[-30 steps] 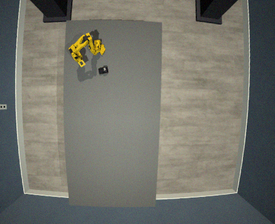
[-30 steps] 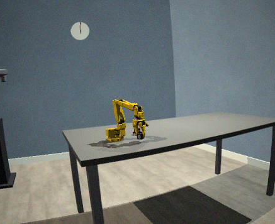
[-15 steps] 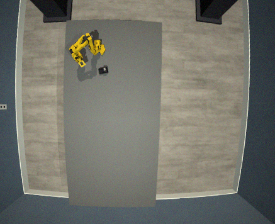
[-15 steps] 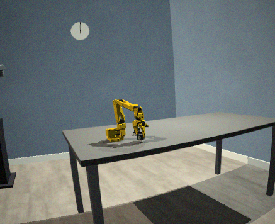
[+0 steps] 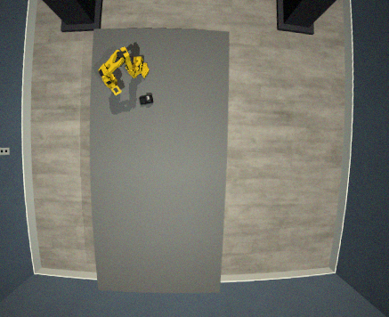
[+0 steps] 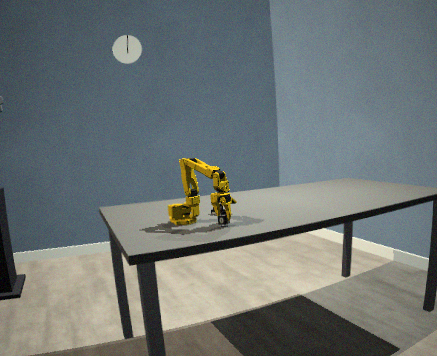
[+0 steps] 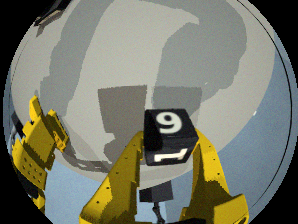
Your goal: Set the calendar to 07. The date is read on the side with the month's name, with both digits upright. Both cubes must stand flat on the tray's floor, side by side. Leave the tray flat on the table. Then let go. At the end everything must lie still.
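In the wrist view my gripper point(image 7: 170, 144) is shut on a black number cube point(image 7: 170, 124). The cube's top face shows a white 9, and its near face carries a white mark I cannot read. The cube hangs a little above the grey table. In the overhead view the yellow arm point(image 5: 134, 67) stands near the table's far left corner, and a small black object point(image 5: 146, 99), probably the tray, lies just in front of it; its details are too small to tell. In the side view the gripper point(image 6: 223, 216) points down, close over the table.
The long grey table point(image 5: 161, 187) point(image 6: 301, 210) stretches away from the arm. Dark cabinets point(image 5: 76, 13) stand on the floor beyond the table's far end. The arm's base point(image 6: 181, 212) sits to the left of the gripper.
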You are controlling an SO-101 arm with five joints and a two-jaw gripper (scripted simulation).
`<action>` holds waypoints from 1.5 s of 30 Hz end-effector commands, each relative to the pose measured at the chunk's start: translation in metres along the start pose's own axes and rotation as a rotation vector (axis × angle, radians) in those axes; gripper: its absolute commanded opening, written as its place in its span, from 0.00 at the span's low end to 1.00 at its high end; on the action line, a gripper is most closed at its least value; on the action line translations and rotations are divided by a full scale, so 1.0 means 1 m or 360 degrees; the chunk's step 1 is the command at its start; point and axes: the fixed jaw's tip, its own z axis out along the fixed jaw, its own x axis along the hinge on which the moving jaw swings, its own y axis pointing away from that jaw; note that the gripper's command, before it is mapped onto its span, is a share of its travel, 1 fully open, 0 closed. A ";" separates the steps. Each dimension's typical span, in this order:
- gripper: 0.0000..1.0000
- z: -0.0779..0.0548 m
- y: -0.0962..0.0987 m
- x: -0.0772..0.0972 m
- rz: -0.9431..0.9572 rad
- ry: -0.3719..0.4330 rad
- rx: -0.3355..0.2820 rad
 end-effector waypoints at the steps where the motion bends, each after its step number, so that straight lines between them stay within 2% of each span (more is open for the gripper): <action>1: 0.00 -0.001 -0.002 0.001 -0.0003 -0.0001 0.0028; 11: 0.00 0.005 -0.002 0.001 -0.0003 -0.0001 0.0028; 35: 0.00 0.007 -0.002 0.001 -0.0003 -0.0001 0.0028; 45: 0.17 0.007 -0.002 0.001 -0.0003 -0.0001 0.0028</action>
